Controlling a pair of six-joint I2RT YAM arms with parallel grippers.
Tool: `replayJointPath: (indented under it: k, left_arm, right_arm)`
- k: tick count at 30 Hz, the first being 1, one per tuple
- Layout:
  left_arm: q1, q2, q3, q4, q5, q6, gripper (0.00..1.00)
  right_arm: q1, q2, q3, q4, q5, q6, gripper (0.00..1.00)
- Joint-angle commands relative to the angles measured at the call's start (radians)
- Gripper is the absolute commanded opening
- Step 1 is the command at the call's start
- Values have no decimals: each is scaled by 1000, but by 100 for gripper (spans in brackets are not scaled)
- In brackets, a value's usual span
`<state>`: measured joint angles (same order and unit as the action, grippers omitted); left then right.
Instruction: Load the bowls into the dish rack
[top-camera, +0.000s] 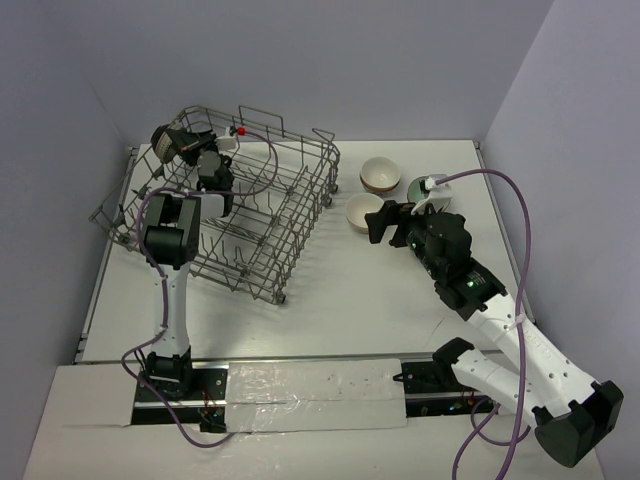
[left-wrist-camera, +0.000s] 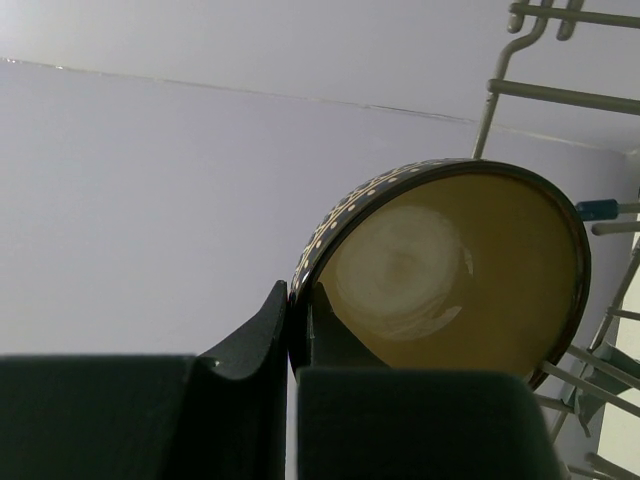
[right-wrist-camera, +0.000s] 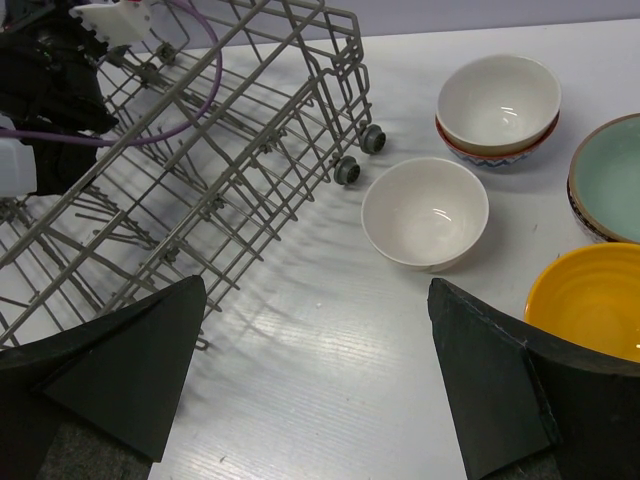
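My left gripper (left-wrist-camera: 295, 310) is shut on the rim of a dark, white-dotted bowl (left-wrist-camera: 450, 270) with a beige-brown inside, held on edge. In the top view this bowl (top-camera: 166, 142) is at the far left corner of the grey wire dish rack (top-camera: 300, 215), with the left gripper (top-camera: 200, 158) over the rack. My right gripper (right-wrist-camera: 315, 380) is open and empty above the table, near a white bowl (right-wrist-camera: 425, 212). Beyond it are a white bowl stacked in a patterned one (right-wrist-camera: 497, 100), a pale green bowl (right-wrist-camera: 610, 178) and an orange-yellow bowl (right-wrist-camera: 590, 300).
The rack's wheels (right-wrist-camera: 360, 155) face the white bowl. Rack wires (left-wrist-camera: 560, 92) stand to the right of the held bowl. Grey walls close the table at the back and on both sides. The right arm's purple cable (top-camera: 500, 185) loops above the bowls.
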<state>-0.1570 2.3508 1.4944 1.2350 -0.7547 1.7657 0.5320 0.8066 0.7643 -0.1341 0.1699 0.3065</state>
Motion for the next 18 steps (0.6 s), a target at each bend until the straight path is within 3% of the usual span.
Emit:
replayJointPath:
  k: [1,8,18]
  left_arm:
    - [2,33,-13,58,-29,12,0]
    - [-4,51,10,31,-41,6,1]
    - [-7,38,6,-3,-43,-41,20]
  right_arm:
    - [-1,-3,-6,42,-1,6,99]
    - [0,-9,-11,47,-4,6,99]
    - [0,-9,-13,50,-3,8,99]
